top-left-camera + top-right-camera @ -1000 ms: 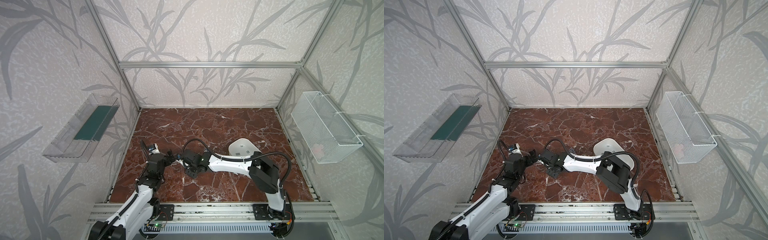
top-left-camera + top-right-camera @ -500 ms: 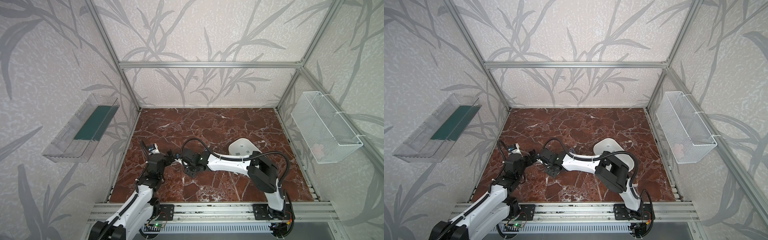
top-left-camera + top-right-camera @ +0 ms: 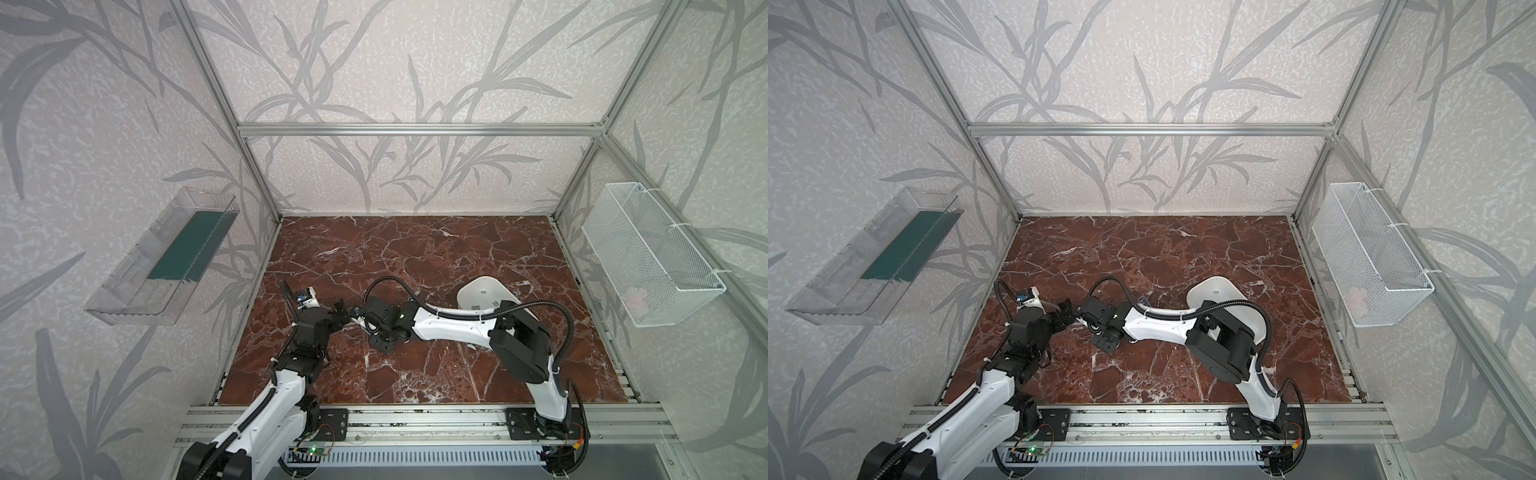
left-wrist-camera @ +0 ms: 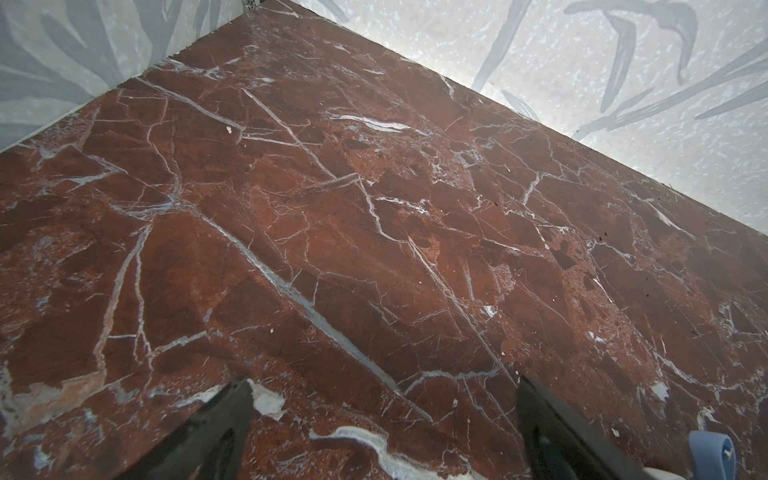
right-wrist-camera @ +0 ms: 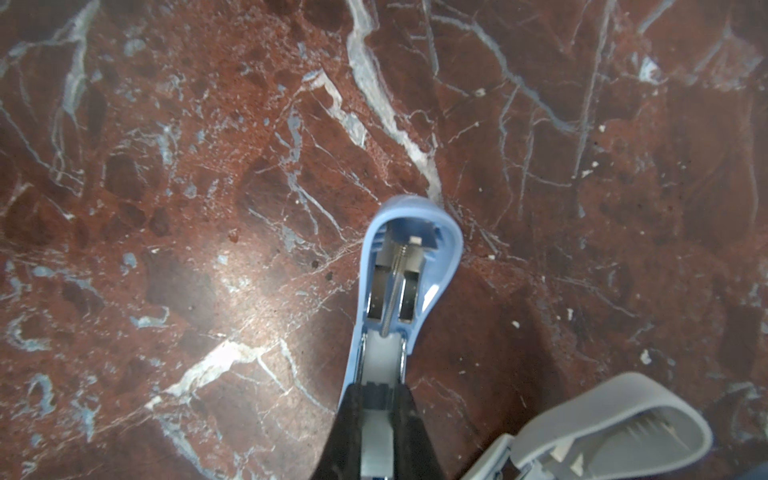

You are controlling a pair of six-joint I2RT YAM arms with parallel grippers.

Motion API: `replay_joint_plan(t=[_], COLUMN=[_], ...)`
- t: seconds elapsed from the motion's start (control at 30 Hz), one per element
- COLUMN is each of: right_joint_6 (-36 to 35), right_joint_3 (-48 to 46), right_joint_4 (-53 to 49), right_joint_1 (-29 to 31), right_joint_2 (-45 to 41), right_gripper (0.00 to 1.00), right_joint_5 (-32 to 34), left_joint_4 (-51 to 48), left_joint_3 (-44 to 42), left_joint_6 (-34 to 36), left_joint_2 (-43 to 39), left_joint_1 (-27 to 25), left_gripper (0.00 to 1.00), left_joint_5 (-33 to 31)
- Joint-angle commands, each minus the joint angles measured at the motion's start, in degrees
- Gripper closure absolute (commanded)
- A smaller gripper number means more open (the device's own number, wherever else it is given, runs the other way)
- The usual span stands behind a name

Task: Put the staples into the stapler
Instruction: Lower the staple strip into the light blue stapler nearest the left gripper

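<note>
Toward the desk's (image 3: 415,257) left edge, R gripper (image 5: 376,399) clamps the open blue stapler (image 5: 409,232), spring visible only on R wrist cam; L gripper (image 4: 382,384) gapes empty.

The worktop (image 3: 415,249) is red-brown marble veined in white, the walls (image 3: 374,62) pale with grey leaf sprays, the stapler (image 5: 411,232) pale blue and grey with silvery metal inside, the left arm (image 3: 282,399) and right arm (image 3: 449,328) white and black, the wire basket (image 3: 648,257) white, the clear tray (image 3: 137,286) lined dark green.

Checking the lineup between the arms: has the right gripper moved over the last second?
No, not noticeably. The right gripper, shut on the stapler, has stayed in about the same place.
</note>
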Motion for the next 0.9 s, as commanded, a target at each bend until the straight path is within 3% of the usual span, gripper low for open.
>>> replay_joint_plan(t=[0.0, 0.63, 0.87], right_joint_6=[0.3, 4.2, 14.1], right_joint_3=[1.5, 4.6, 7.4], right_joint_4=[-1.2, -6.3, -10.9], right_joint_1=[-0.3, -0.3, -0.6], right_joint_2=[0.8, 0.4, -0.4], right_gripper=[0.88, 0.89, 0.89], right_joint_5=[-0.6, 3.3, 5.4], left_joint_4=[1.0, 1.1, 1.2], left_joint_3=[-0.7, -0.8, -0.8], left_joint_6=[-1.4, -1.5, -1.5], left_joint_2=[-0.7, -0.7, -0.5], left_joint_1=[0.3, 0.4, 0.4], left_gripper=[0.01, 0.01, 0.01], left_joint_5=[-1.1, -1.1, -1.2])
